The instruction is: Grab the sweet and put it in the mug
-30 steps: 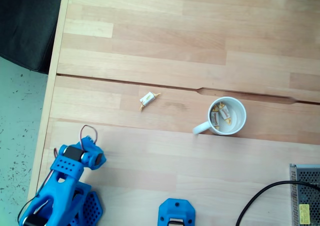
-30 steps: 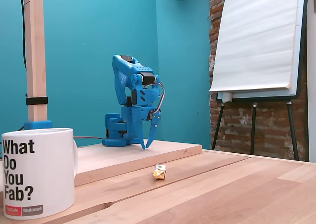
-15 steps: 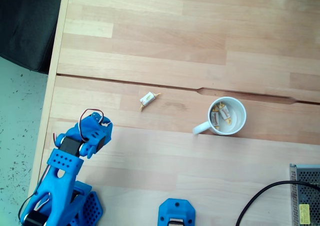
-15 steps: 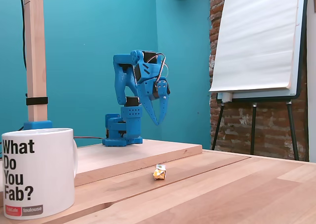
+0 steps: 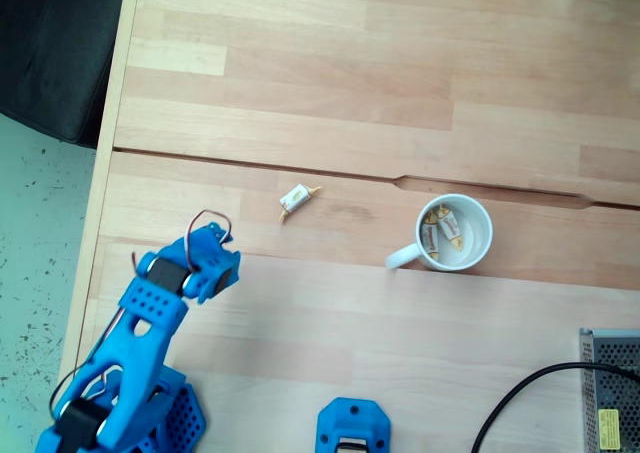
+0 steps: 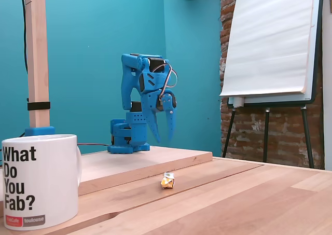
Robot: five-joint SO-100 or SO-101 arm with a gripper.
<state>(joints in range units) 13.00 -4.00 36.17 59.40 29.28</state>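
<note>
The sweet (image 5: 296, 199), a small white wrapper with yellowish twisted ends, lies on the wooden table left of the mug (image 5: 478, 235). Two similar sweets (image 5: 440, 231) lie inside that white mug. In the side fixed view the sweet (image 6: 167, 180) rests on the table in front of the raised board, and the mug (image 6: 39, 180) with black lettering stands in the left foreground. My blue gripper (image 6: 164, 139) hangs above the board, fingers pointing down, open and empty. From above, the gripper (image 5: 218, 264) is down and to the left of the sweet, apart from it.
A metal mesh box (image 5: 610, 388) with a black cable (image 5: 520, 398) sits at the lower right, and a blue printed part (image 5: 352, 428) at the bottom edge. The table's left edge (image 5: 100, 193) borders the floor. A wooden post (image 6: 36, 58) and an easel (image 6: 270, 43) stand behind.
The arm has unfolded and reached out toward the sweet. The gripper lifted off the board and its fingers spread apart. Sweet and mug have not moved.
</note>
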